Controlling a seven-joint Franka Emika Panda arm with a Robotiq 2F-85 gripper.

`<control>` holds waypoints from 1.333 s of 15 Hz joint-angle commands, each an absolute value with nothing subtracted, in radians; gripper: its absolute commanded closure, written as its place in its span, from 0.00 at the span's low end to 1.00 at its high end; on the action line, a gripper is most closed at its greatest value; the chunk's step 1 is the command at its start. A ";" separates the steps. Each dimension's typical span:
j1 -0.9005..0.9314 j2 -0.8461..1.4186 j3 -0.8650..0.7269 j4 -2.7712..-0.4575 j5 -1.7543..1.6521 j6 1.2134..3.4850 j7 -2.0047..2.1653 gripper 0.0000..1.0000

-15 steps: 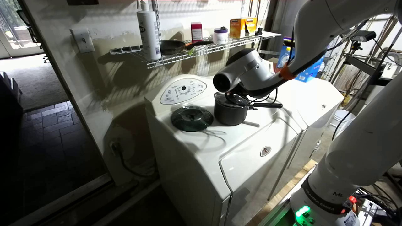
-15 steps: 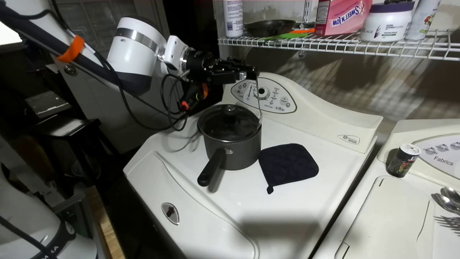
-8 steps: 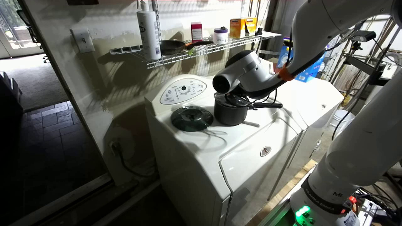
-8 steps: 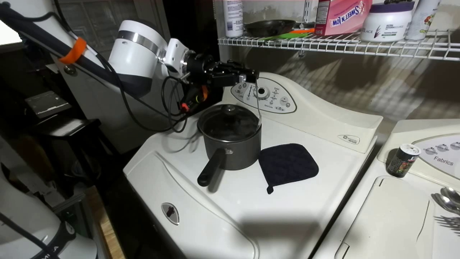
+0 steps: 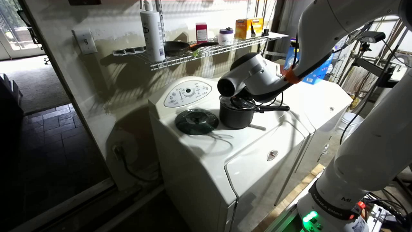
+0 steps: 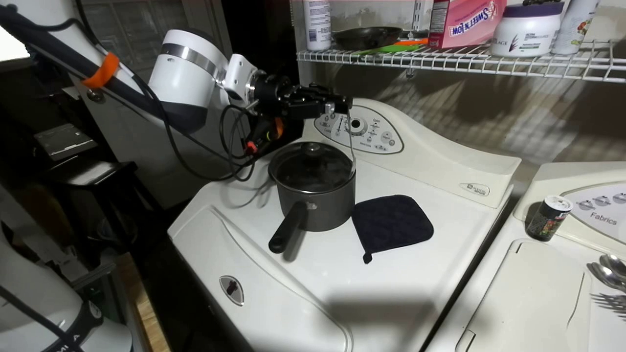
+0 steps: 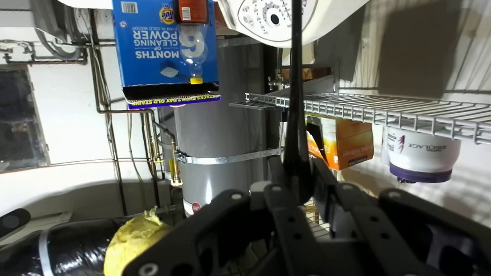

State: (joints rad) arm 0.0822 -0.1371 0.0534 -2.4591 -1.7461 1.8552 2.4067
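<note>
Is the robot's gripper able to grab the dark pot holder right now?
Probably not: the gripper holds a thin utensil, so it isn't free, though nothing lies on the pot holder.

A home laundry area; whether it is a garage or a utility room cannot be told. 2 white laundry machines (image 6: 342,264) stand side by side, 1 with the word "Fabrics" on its panel (image 6: 606,208). The wire shelf (image 6: 489,63) above them bears a frying pan (image 6: 369,37), a pink sweetener box (image 6: 472,24) and a white tub (image 6: 525,35) with a purple lid (image 6: 530,10). In the wrist view are a blue Tide detergent box (image 7: 153,71), a gray tank (image 7: 222,178) like a water heater and wall pipes (image 7: 122,111). In an exterior view, a doorway (image 5: 65,90) opens onto tiles (image 5: 51,126) and carpet (image 5: 35,85).
</note>
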 commanded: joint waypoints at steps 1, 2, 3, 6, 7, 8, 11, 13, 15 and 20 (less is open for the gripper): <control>0.087 -0.119 0.061 -2.458 -1.774 1.814 2.444 0.95; 0.088 -0.116 0.062 -2.458 -1.773 1.811 2.443 0.95; 0.088 -0.114 0.062 -2.457 -1.772 1.811 2.442 0.95; 0.089 -0.108 0.063 -2.454 -1.770 1.807 2.441 0.95; 0.089 -0.104 0.064 -2.453 -1.771 1.804 2.442 0.95; 0.089 -0.101 0.064 -2.452 -1.770 1.803 2.440 0.95; 0.090 -0.092 0.068 -2.448 -1.770 1.791 2.442 0.95; 0.090 -0.088 0.070 -2.446 -1.770 1.785 2.442 0.95; 0.090 -0.083 0.072 -2.442 -1.765 1.776 2.440 0.95; 0.091 -0.078 0.073 -2.429 -1.733 1.778 2.431 0.95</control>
